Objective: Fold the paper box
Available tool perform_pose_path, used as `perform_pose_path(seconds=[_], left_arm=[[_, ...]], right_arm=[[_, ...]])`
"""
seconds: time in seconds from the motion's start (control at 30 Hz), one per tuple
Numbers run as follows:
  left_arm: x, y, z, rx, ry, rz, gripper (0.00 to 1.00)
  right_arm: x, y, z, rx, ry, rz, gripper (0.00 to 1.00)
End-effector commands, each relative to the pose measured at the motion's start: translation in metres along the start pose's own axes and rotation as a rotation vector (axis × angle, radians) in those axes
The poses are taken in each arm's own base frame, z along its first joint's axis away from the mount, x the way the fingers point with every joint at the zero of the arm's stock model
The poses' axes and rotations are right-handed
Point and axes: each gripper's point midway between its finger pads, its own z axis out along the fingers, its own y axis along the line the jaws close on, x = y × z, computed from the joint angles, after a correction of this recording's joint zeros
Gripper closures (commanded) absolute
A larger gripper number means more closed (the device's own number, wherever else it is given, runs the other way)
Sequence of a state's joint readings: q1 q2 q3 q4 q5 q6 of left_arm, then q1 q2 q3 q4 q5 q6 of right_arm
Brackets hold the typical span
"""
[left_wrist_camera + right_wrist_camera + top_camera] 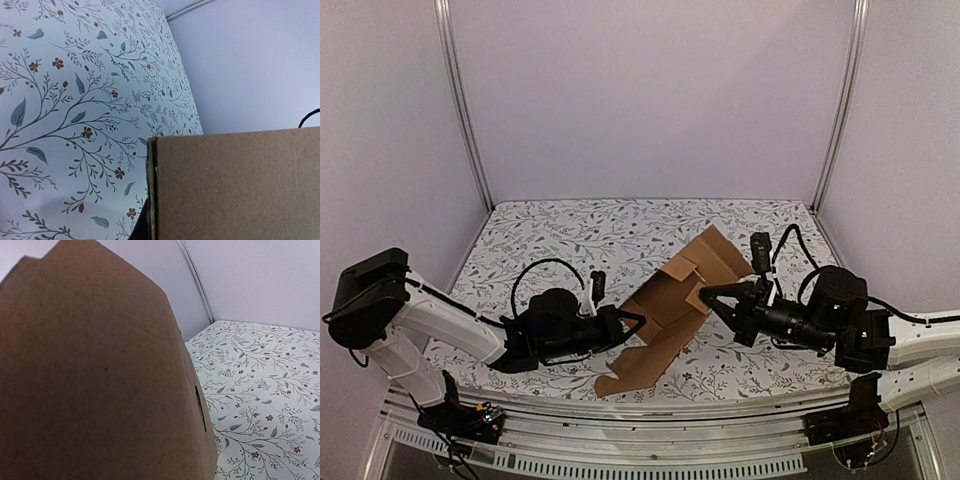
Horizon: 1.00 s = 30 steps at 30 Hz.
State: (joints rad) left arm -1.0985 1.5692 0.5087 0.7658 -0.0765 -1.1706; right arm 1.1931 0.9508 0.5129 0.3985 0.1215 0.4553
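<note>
While the floral-patterned table (570, 230) fills the floor of the scene, plain pale walls (650, 90) close it in on three sides, with metal posts (465, 110) standing at the back corners.

Over the near middle of the table the grippers hold up the paper box (665, 320), a brown cardboard sheet only partly folded. Its nearest flap hangs at a slant above the cloth towards the front edge, its middle panels are bent into an open trough, and its far flaps rise at an angle towards the back right.

On the left, the left arm (440, 320) reaches low over the table from its base towards the centre. On the right, the right arm (910, 335) reaches in the opposite way, so the two point at each other with the cardboard between them.

At the box's left edge, the left gripper (634, 322) has its fingers closed, the tips meeting the cardboard as a pinch on that edge. At the right side, the right gripper (704, 293) narrows to a closed point on a side flap, pinching it as well.

Seen from the left wrist, the paper box (235, 185) shows as a plain panel with a straight vertical edge, filling the lower right; only a bit of a black finger is visible there, beside that edge. Seen from the right wrist, the cardboard (90, 380) covers the left half, and a small dark slot (200, 407) is cut near its right fold.
</note>
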Motion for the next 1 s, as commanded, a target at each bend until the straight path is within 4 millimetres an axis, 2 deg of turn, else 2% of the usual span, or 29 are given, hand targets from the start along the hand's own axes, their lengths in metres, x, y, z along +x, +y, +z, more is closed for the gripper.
perform_pose_path(seconds=[0.0, 0.33, 0.63, 0.77, 0.97], left_arm=[[-0.015, -0.043, -0.004, 0.125, -0.019, 0.037, 1.00], [-0.036, -0.052, -0.015, 0.025, -0.072, 0.237, 1.00], [-0.048, -0.061, -0.026, 0.007, -0.094, 0.292, 1.00], [-0.050, -0.059, -0.027, -0.022, -0.093, 0.310, 1.00], [-0.053, -0.046, -0.027, -0.095, -0.102, 0.362, 1.00]], right_arm=[[0.012, -0.005, 0.002, 0.028, 0.028, 0.006, 1.00], [0.046, -0.031, -0.004, 0.172, 0.158, -0.007, 1.00], [0.073, -0.053, -0.015, 0.301, 0.252, -0.038, 1.00], [0.072, -0.052, -0.016, 0.299, 0.255, -0.038, 1.00], [0.050, -0.036, -0.019, 0.245, 0.223, -0.044, 1.00]])
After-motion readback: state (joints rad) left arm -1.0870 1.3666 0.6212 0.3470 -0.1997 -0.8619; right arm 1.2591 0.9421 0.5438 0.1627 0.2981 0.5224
